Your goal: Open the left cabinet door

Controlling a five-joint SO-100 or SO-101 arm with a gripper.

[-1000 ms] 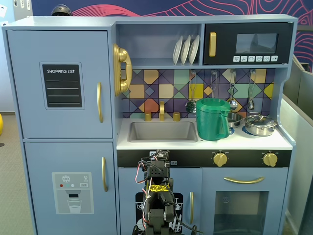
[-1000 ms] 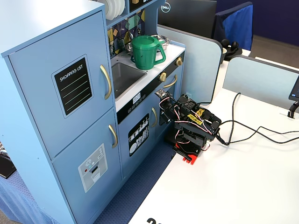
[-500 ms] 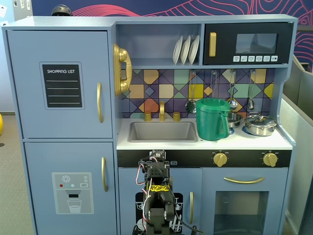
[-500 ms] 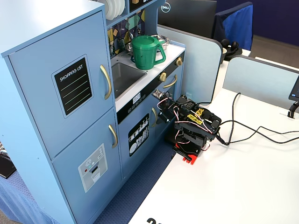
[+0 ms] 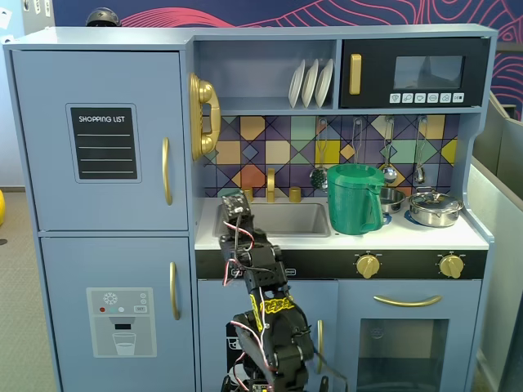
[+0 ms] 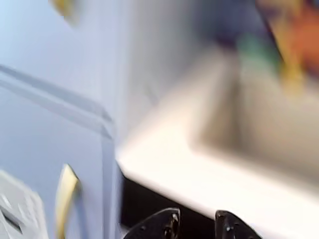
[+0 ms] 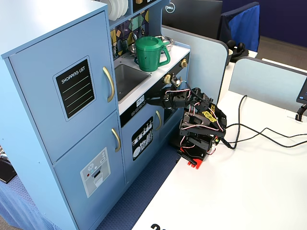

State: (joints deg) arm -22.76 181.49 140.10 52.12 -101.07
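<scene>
Two black fingertips of your gripper (image 6: 195, 225) sit slightly parted, grasping nothing, near the counter's (image 5: 343, 238) front-left corner; the left cabinet door (image 5: 102, 139) stands closed beyond the counter's left edge.

Light-blue left cabinet door (image 5: 102, 139) with black chalkboard panel (image 5: 104, 142), gold handle (image 5: 166, 171).

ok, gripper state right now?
Gripper: slightly open, holding nothing, not yet at the left cabinet door handle.
</scene>
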